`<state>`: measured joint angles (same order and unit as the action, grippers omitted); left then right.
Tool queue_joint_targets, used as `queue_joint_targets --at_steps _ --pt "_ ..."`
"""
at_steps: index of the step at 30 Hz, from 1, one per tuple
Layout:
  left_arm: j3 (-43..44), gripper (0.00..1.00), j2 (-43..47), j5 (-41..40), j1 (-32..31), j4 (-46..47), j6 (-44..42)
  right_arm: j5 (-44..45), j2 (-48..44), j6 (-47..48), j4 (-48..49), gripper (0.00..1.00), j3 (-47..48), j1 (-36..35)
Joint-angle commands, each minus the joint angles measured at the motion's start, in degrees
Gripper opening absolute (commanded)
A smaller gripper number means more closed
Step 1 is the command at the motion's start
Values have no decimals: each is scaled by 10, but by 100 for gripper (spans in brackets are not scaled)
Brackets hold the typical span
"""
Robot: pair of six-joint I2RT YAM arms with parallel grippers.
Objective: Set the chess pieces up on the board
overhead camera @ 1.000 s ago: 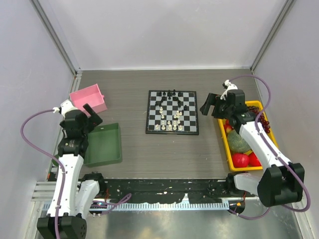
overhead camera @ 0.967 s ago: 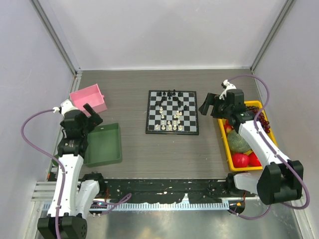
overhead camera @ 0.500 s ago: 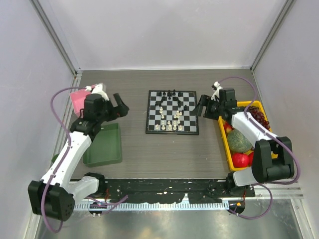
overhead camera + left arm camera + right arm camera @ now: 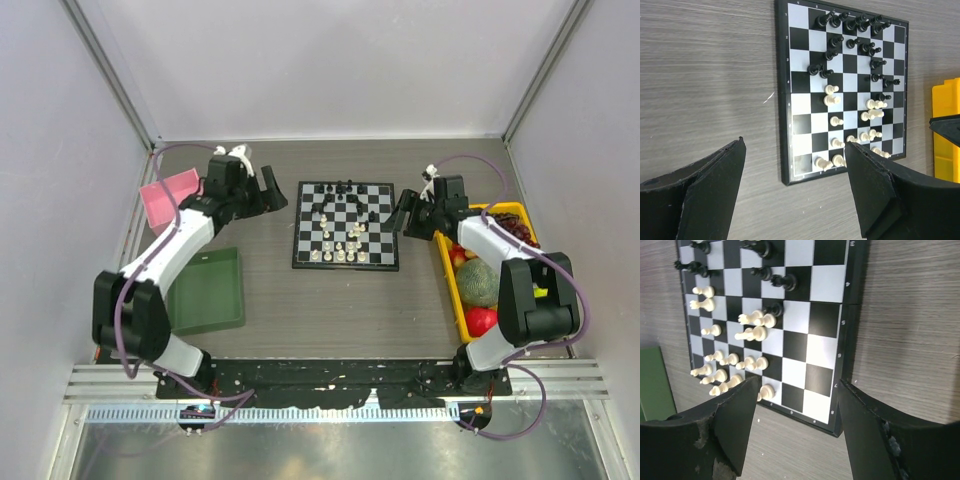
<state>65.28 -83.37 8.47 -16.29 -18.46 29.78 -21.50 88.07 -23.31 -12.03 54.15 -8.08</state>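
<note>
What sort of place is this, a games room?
Probably a robot test cell: two robot arms bolted to a walled-in table, with props like a chessboard, a yellow fruit bin and a green tray.

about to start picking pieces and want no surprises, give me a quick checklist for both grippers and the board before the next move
1. left gripper open, nothing between its fingers: ok
2. right gripper open, nothing held: ok
3. board lying flat, whole in the top view: ok
4. grippers off the pieces, one at each side edge of the board: ok
5. chess pieces on their home rows: not ok, black and cream ones scattered mid-board
6. every piece upright: cannot tell
</note>
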Motion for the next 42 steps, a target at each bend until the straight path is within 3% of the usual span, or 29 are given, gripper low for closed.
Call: queue_joint_targets --at_steps 1,11,19,27,35,42 --pt "63 86 -71 41 -6 15 12 42 25 -18 4 70 32 -1" --pt "117 78 -192 45 -30 -9 32 35 96 -30 25 62 35 14" --pt "125 65 -248 43 -30 -9 49 28 114 -30 29 61 31 18" --pt "141 62 -302 51 -30 -24 62 23 118 -27 30 62 25 19" --pt "101 53 -306 81 -30 19 77 15 131 -39 43 59 16 19" --pt "39 43 -273 81 -30 54 82 -28 141 -57 75 45 -15 20"
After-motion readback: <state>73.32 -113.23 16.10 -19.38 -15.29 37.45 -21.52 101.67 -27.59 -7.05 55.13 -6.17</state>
